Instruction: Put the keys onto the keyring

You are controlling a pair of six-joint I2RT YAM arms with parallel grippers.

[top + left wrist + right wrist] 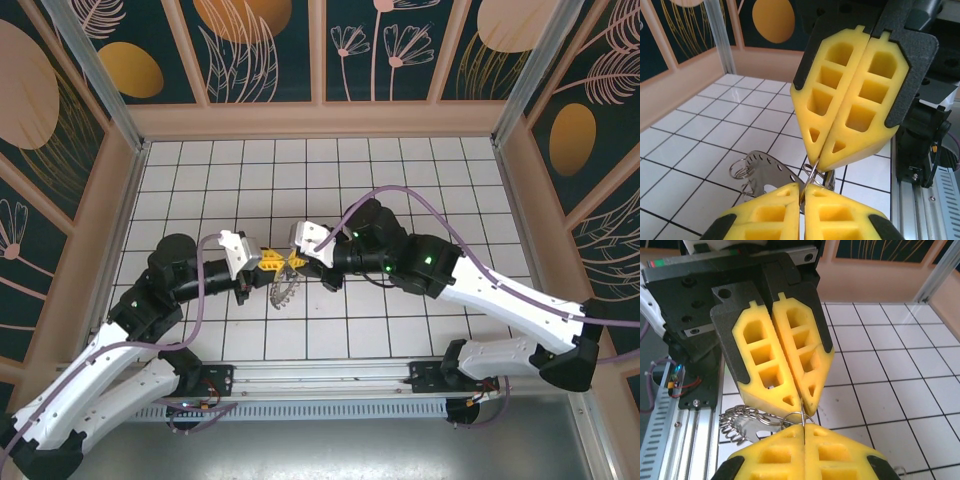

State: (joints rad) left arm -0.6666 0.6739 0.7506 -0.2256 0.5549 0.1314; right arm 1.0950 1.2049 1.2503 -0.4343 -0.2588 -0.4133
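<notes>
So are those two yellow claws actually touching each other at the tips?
Apart. The right wrist view shows a narrow gap between the left gripper and the right gripper, bridged by a thin wire both pinch.

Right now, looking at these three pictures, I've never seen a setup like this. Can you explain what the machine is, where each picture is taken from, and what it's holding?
It's two robot arms bolted side by side at the near edge of a white tiled table. The wide picture looks down from above and behind them. The two close-ups come from cameras on the wrists. Each shows its own yellow fingers at the bottom and the other arm's fingers opposite. The left gripper and right gripper are nearly tip to tip, the right shut and the left almost shut. The left pinches a thin wire loop on the keyring, a flat metal ring fringed with small wire loops. The right pinches a thin wire loop beside that ring.
</notes>
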